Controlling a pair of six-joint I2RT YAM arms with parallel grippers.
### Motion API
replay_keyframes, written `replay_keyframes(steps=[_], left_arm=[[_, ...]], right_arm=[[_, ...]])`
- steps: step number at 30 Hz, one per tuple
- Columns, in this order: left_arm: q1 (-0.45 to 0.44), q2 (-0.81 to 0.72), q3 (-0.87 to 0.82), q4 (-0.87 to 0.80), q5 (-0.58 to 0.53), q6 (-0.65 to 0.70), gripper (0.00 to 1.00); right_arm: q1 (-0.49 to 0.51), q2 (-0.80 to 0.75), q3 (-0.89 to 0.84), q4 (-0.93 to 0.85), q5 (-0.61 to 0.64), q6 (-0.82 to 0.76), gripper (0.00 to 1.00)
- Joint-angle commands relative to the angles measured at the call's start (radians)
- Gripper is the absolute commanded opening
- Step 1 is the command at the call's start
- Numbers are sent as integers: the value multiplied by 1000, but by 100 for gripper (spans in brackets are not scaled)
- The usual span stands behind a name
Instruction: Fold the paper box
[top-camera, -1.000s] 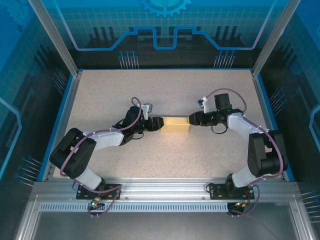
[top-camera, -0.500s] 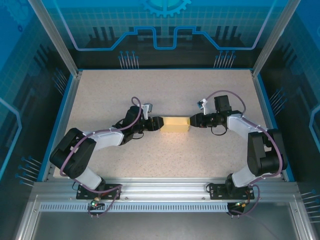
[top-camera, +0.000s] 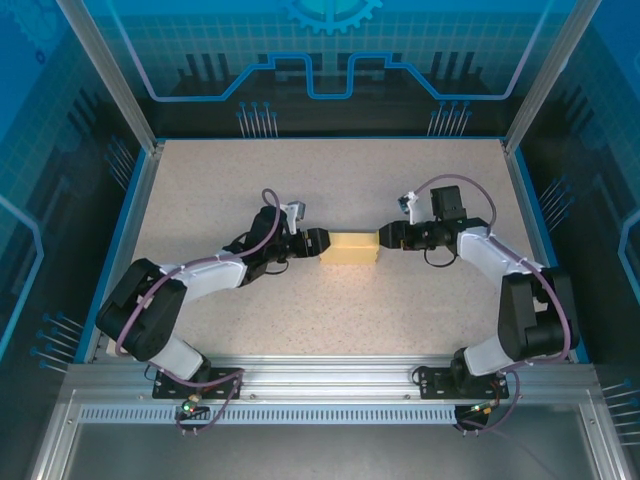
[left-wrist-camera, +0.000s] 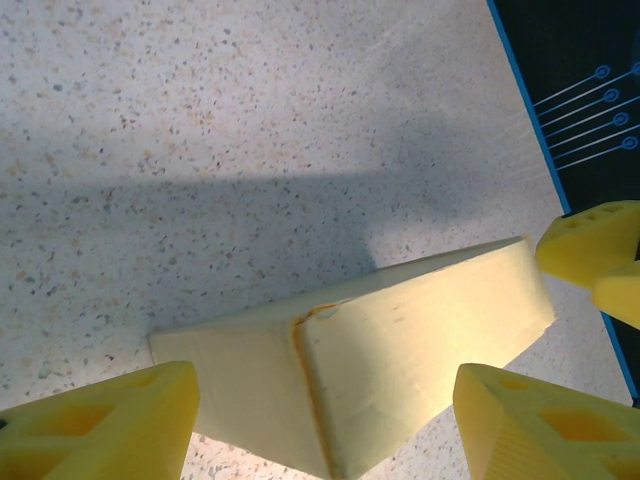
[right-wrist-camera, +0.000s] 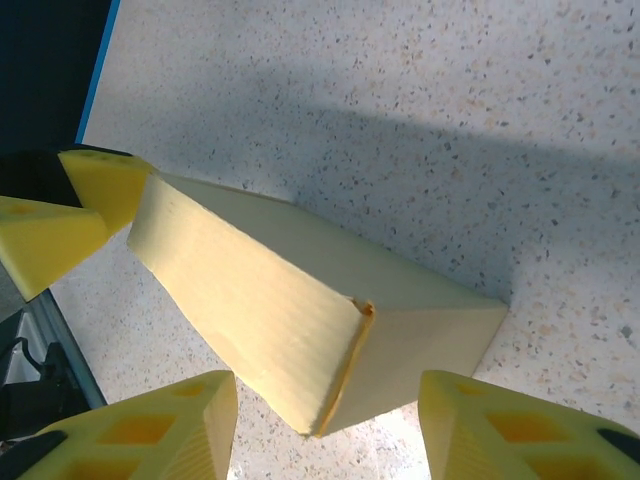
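The paper box (top-camera: 350, 247) lies closed on the speckled table, a pale yellow oblong set left to right. My left gripper (top-camera: 318, 243) is at its left end and my right gripper (top-camera: 384, 238) at its right end. In the left wrist view the box (left-wrist-camera: 400, 335) has its end between my open fingers (left-wrist-camera: 100, 430), with a gap on each side of my left gripper (left-wrist-camera: 320, 435). In the right wrist view the box (right-wrist-camera: 300, 300) likewise sits between the spread fingertips (right-wrist-camera: 520, 420) of my right gripper (right-wrist-camera: 330, 430), untouched.
The table (top-camera: 330, 180) is bounded by a blue rim and aluminium posts at the back corners. Bare surface lies in front of and behind the box. Each wrist view shows the other gripper's yellow fingers (left-wrist-camera: 600, 250) (right-wrist-camera: 70, 210) past the far end of the box.
Both grippers have spread wider around the box ends. The left arm has risen slightly; the box has barely moved.
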Motion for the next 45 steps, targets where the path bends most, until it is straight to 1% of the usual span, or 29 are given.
replay_keyframes(steps=[1,7,17,24,28,36,40,45], left_arm=[[-2,-20,27,-21,7,-11,69],[-2,9,27,-2,56,-36,65],[-2,59,75,17,128,-48,61],[5,88,155,-1,113,-26,60],[23,136,231,-7,102,-16,60],[38,237,349,-27,71,23,60],[39,251,353,-36,68,38,60],[37,238,310,-25,70,37,60]], right_arm=[[33,0,25,-18,36,11,52],[74,54,37,3,53,21,51],[106,68,62,33,52,46,50],[107,98,121,90,48,80,49],[105,155,194,111,66,77,49],[102,272,277,189,90,77,49],[104,286,271,200,91,63,50],[107,251,220,216,94,65,50]])
